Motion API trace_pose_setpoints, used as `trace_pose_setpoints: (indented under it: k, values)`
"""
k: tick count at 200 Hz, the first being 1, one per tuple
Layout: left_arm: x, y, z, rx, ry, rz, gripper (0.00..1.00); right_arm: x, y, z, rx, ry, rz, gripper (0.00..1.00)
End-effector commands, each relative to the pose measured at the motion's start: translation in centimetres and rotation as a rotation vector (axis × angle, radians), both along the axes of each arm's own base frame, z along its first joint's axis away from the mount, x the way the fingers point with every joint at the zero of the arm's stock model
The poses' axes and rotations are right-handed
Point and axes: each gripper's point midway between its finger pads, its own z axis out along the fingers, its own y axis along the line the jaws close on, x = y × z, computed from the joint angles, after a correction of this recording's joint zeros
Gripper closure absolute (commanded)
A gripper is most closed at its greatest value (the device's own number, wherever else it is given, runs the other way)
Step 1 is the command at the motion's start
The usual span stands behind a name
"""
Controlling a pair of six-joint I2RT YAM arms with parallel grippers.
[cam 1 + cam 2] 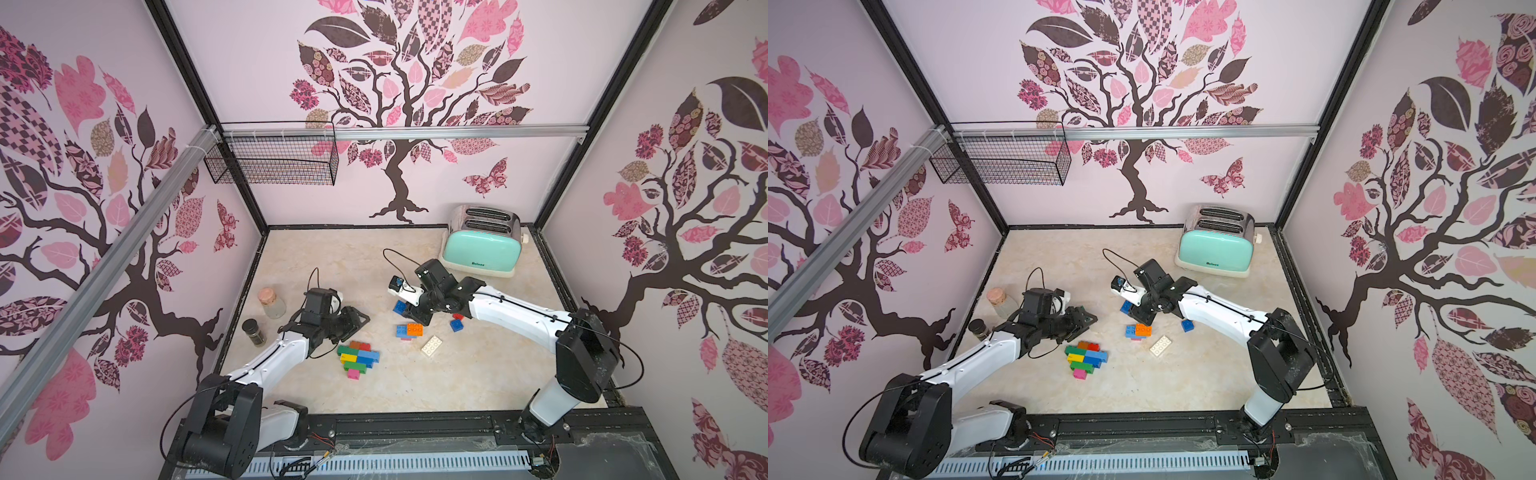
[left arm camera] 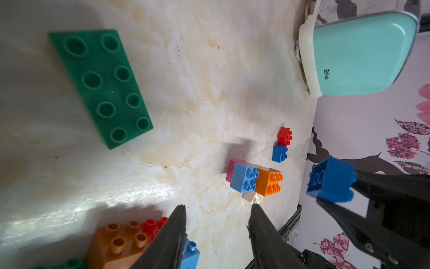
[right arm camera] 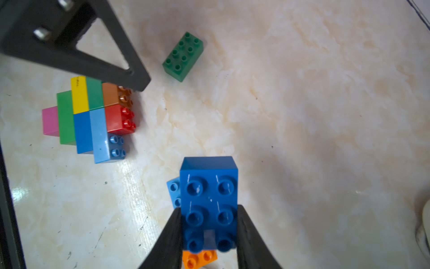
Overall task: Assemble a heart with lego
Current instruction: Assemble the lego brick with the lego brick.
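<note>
My right end effector (image 3: 209, 208) is closed on a dark blue brick (image 3: 209, 184), with one black finger (image 3: 171, 235) on each long side. The studs of this brick face the wrist camera, and its near end is lost between the fingers. Behind it I see only slivers of a light blue brick (image 3: 174, 193) and an orange brick (image 3: 199, 258), which stand side by side on a pink one, mostly covered. My left end effector (image 2: 218, 207) stands open with nothing between its ribbed fingers (image 2: 173, 235), just beside the brown and red edge of the heart. The half-built heart (image 1: 359, 357) lies flat on the counter (image 1: 457, 382), in front of the middle, between both arms. It is made of glossy plastic bricks in pink, green, yellow, blue, light blue, red and brown, with the studs pointing sideways. The left wrist view cuts it off at the corner. A loose green brick (image 2: 100, 86), oblong with eight studs, lies near it, but I cannot find it in the top views. A white brick (image 1: 431, 345), also with eight studs, lies tilted near the orange one. A small red brick (image 2: 285, 136) and a small blue brick (image 2: 280, 152) touch each other. The counter looks like shiny marble. The mint toaster (image 1: 482, 249), with a chrome top, carries black writing that begins "Bel"; the rest I cannot read surely.
</note>
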Motion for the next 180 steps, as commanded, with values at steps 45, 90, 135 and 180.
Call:
trace_pose_setpoints:
  k: [45,90,135,180]
  values:
    - [-0.7,1.8,0.2,-0.021,-0.009,0.026,0.53,-3.2,1.1,-3.8,-0.149,0.079,0.142,0.72]
    - [-0.7,1.8,-0.1,-0.037,-0.004,0.036,0.53,-2.8,0.7,-4.9,-0.217,0.064,0.146,0.73]
    - [-0.6,1.8,-0.2,-0.034,-0.002,0.036,0.54,-2.2,1.0,-4.5,-0.224,0.033,0.164,0.73]
    - [-0.6,1.7,-0.2,-0.036,-0.003,0.036,0.54,-2.6,0.6,-5.5,-0.271,0.041,0.223,0.73]
